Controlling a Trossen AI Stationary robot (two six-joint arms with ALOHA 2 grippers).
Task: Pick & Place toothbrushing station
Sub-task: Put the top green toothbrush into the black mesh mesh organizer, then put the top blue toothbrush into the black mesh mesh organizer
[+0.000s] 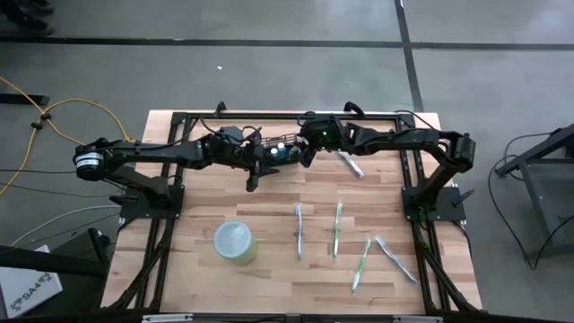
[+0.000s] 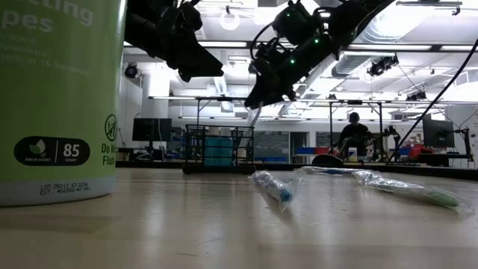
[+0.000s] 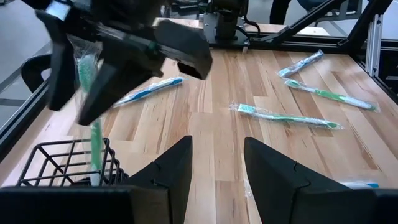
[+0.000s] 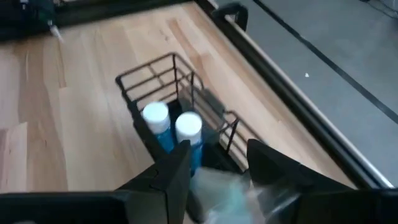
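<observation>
While both hands, left (image 3: 214, 171) and right (image 4: 214, 168), stand spread, the black wire holder (image 4: 180, 102) keeps two blue tubes (image 4: 173, 129) upright.

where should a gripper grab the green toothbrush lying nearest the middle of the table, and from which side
Grip the green toothbrush mid-handle, coming straight down from above. It lies flat on the table in a clear wrapper, with open wood on both long sides, so the fingers can straddle its thin shaft crosswise.

Wooden table (image 1: 269, 215) (toothbrushes (image 1: 337, 229), tub of wipes)
</observation>
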